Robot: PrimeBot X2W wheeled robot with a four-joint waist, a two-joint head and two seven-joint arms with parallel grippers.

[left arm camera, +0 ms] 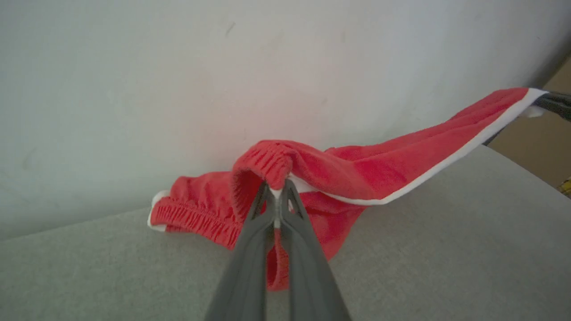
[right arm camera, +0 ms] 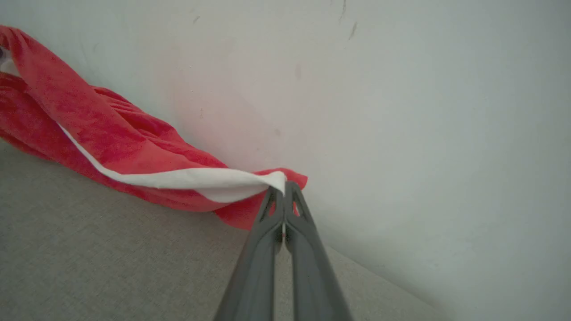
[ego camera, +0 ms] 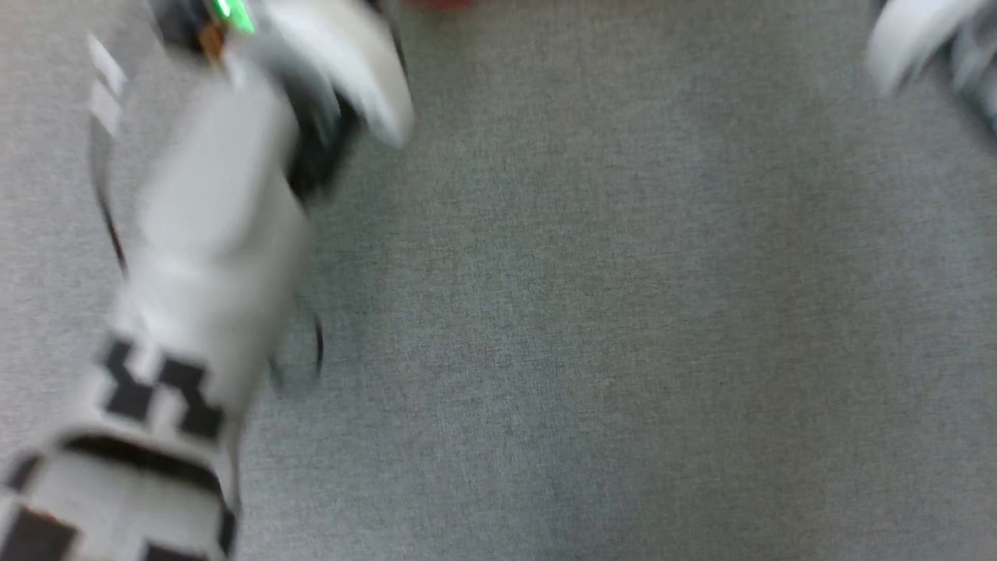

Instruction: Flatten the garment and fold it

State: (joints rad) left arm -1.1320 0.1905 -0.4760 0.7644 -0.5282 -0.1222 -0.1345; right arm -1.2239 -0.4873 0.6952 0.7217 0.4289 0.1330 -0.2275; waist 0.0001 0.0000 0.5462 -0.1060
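The garment is a bright red pair of shorts with thin white trim, stretched between both grippers above the grey fabric surface. My left gripper is shut on its gathered elastic waistband. My right gripper is shut on a white-trimmed corner of the garment, and its dark fingertips also appear at the far right of the left wrist view. In the blurred head view a thin red sliver of the garment touches the top edge, with my pale left forearm at the left.
A grey woven surface spreads below. A plain white wall rises directly behind the garment. A tan patch lies beyond the surface's far edge in the left wrist view. Part of my right arm sits at the head view's top right.
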